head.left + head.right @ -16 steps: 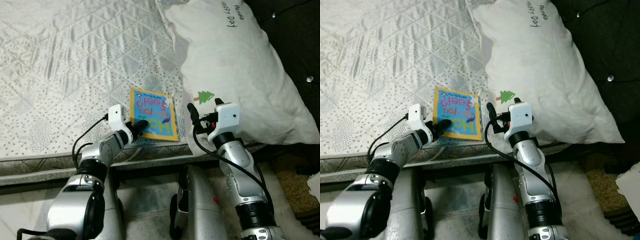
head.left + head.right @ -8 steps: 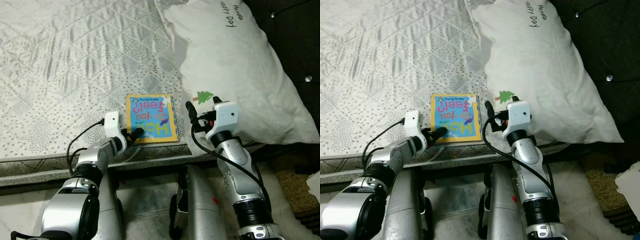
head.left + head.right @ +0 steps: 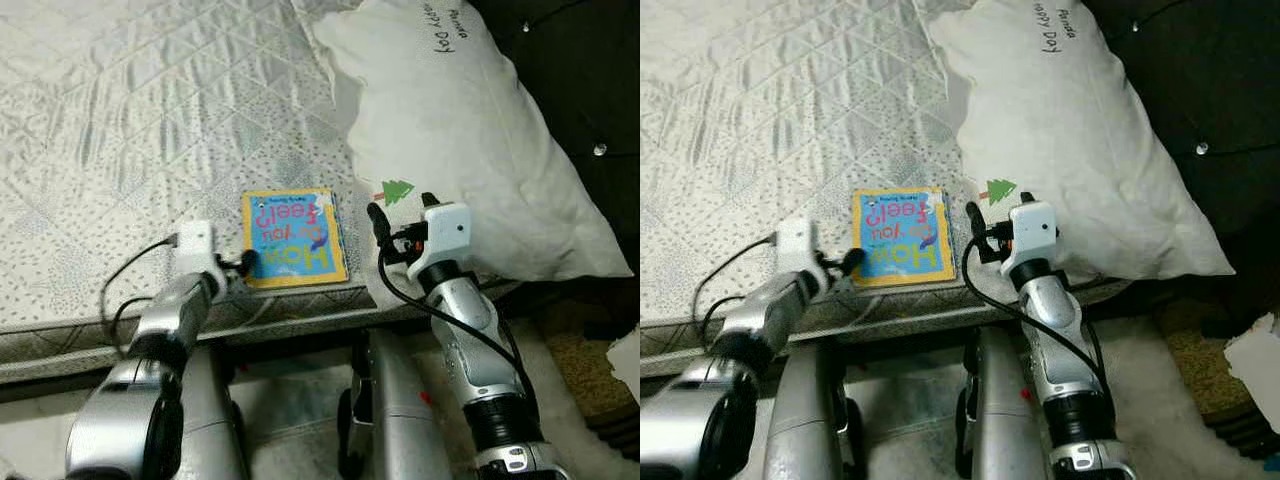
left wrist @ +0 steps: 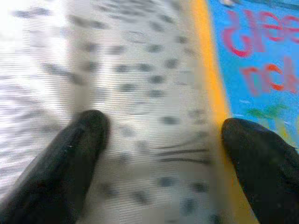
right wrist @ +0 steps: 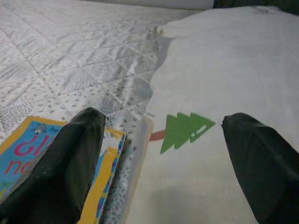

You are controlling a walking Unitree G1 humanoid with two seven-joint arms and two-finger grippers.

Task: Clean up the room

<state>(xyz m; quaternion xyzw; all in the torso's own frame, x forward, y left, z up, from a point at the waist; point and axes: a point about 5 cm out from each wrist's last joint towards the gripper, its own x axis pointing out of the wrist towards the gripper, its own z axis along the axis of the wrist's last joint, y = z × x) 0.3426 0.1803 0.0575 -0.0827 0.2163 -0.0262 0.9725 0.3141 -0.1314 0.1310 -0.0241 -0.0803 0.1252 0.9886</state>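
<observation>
A square children's book [image 3: 292,236] with a yellow border and blue cover lies flat on the quilted bed [image 3: 130,130], near its front edge. My left gripper [image 3: 244,264] is open at the book's near-left corner, low over the bedspread; in the left wrist view one finger [image 4: 261,163] rests over the yellow border [image 4: 212,79] and the other [image 4: 65,158] over the bedspread. My right gripper [image 3: 375,220] is open and empty, raised between the book's right edge and the white pillow [image 3: 470,130]. The right wrist view has the book [image 5: 28,154] and the pillow's green tree print [image 5: 184,129].
The large white pillow lies on the bed's right side against a dark headboard [image 3: 570,60]. The mattress front edge [image 3: 60,335] runs just below the book, with tiled floor [image 3: 290,400] beneath. A brown mat [image 3: 590,370] is at the lower right.
My left gripper has drawn back off the book's cover to its near-left corner. The book has turned from tilted to square with the bed edge. The camera has shifted slightly.
</observation>
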